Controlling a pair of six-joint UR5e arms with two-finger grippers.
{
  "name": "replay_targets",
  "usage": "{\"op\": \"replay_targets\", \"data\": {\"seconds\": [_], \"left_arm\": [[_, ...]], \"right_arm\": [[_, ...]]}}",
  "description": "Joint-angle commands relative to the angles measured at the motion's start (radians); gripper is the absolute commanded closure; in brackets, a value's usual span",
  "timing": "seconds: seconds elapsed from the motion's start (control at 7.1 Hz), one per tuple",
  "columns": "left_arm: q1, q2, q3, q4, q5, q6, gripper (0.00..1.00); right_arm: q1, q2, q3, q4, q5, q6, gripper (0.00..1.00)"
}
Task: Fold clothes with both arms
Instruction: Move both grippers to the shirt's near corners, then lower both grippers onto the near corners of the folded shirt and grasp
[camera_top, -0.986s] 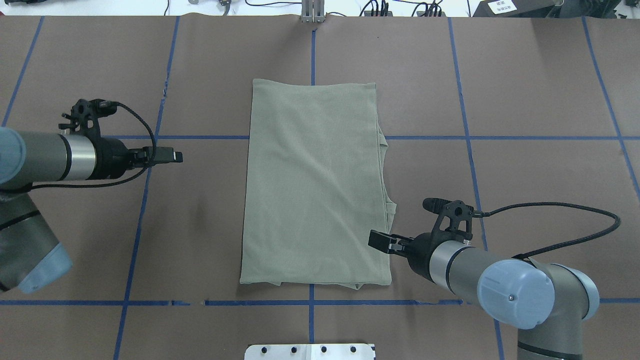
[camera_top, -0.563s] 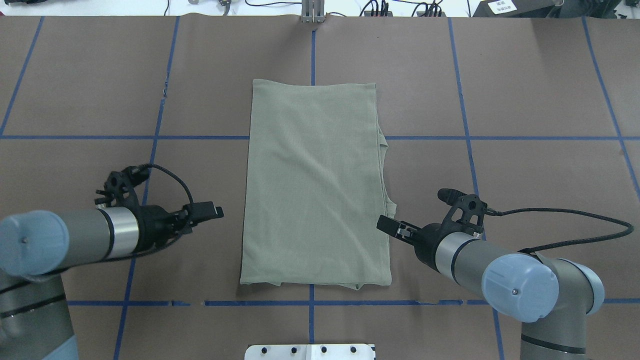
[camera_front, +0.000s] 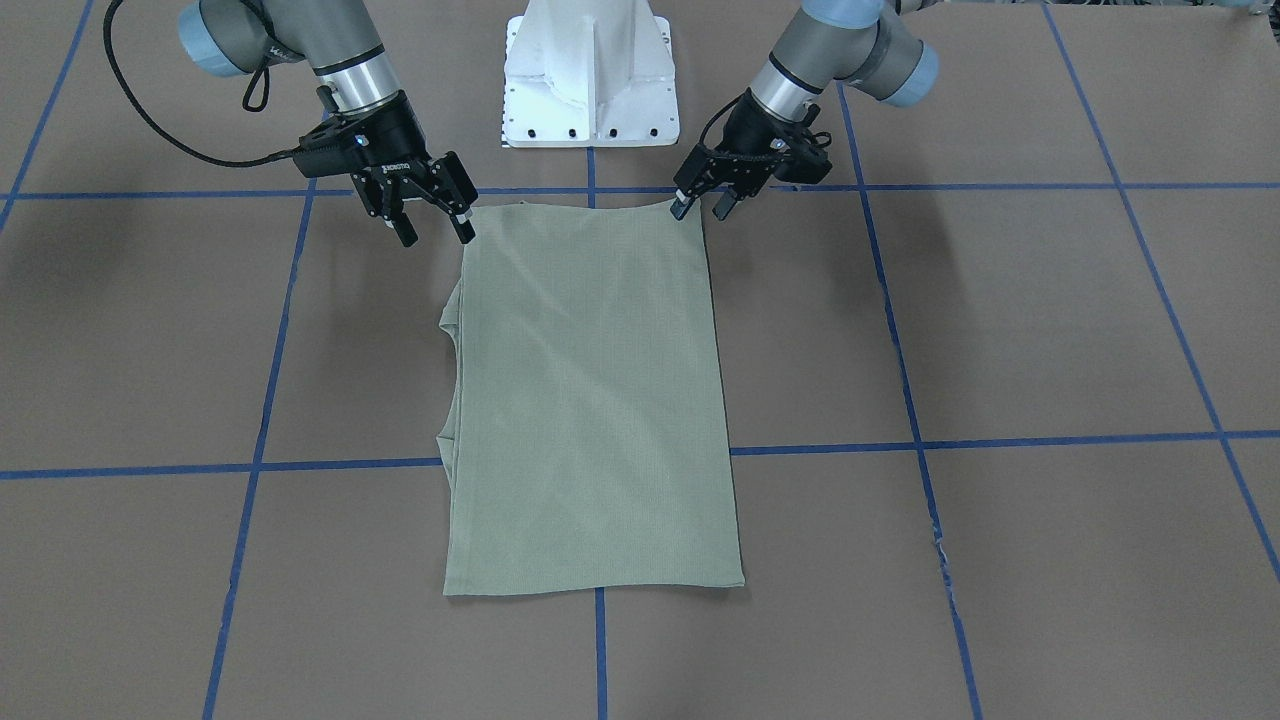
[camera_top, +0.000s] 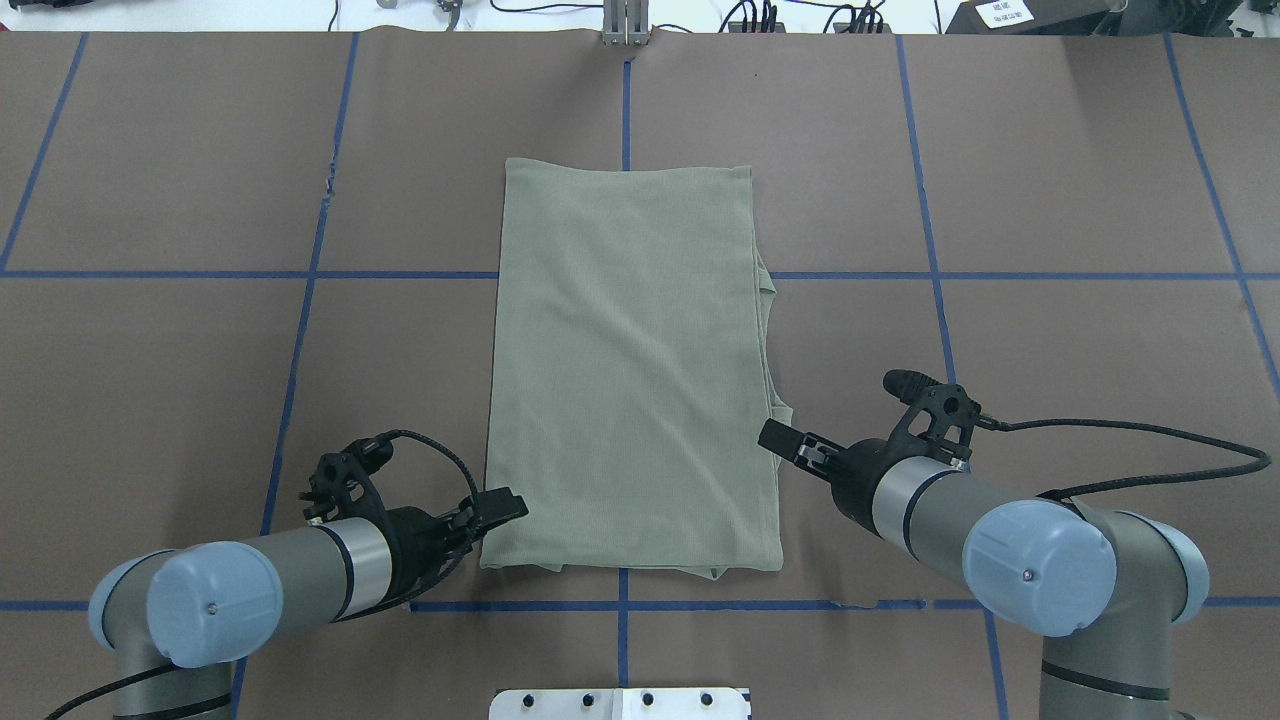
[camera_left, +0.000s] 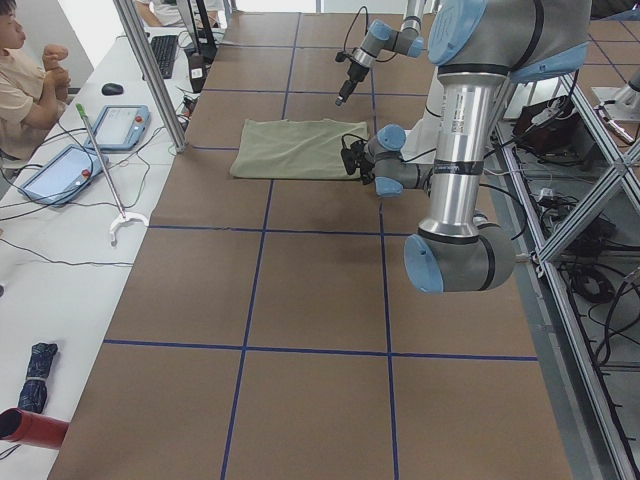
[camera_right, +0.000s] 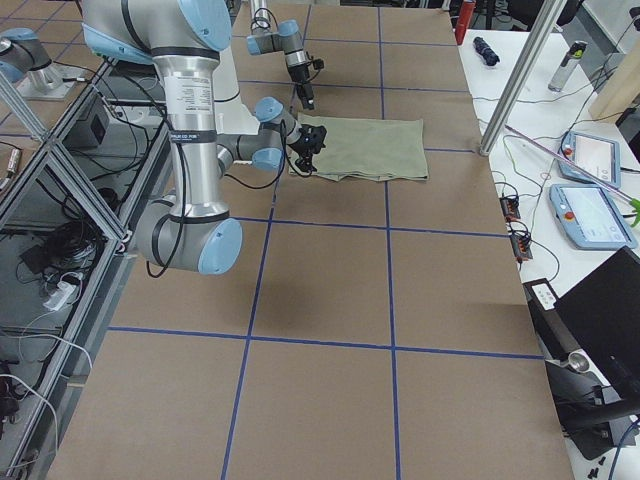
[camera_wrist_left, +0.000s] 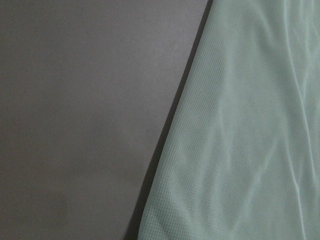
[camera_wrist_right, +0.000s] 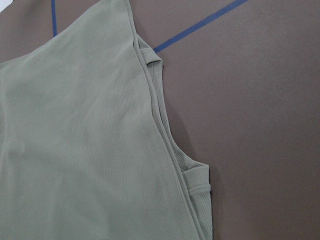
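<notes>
Green shirt lying flat in a long rectangle, mid-surface

Folded layers peek out along its edge on the robot's right (a wavy double hem). The left pincer is at the shirt's near left corner, released and holding nothing; the right pincer is just beside the near right corner, likewise spread and empty.
</notes>
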Motion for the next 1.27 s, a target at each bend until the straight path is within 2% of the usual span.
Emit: {"op": "replay_targets", "data": {"seconds": [0.0, 0.7, 0.84, 0.99, 1.13], "left_arm": [[0.008, -0.031, 0.023, 0.000, 0.005, -0.007, 0.09], [0.015, -0.020, 0.020, 0.017, 0.000, 0.008, 0.09], [0.016, -0.022, 0.019, 0.020, 0.002, 0.007, 0.14], [0.016, -0.022, 0.017, 0.020, 0.002, 0.007, 0.54], [0.018, -0.019, 0.019, 0.020, 0.002, 0.010, 0.76]], "right_arm": [[0.000, 0.001, -0.001, 0.000, 0.000, 0.001, 0.03], [0.000, 0.004, -0.005, 0.000, -0.002, 0.004, 0.02], [-0.002, 0.006, -0.005, 0.000, -0.002, 0.008, 0.03], [0.000, 0.004, -0.007, 0.000, -0.003, 0.011, 0.03], [-0.003, 0.007, -0.013, 0.000, -0.020, 0.011, 0.03]]}}
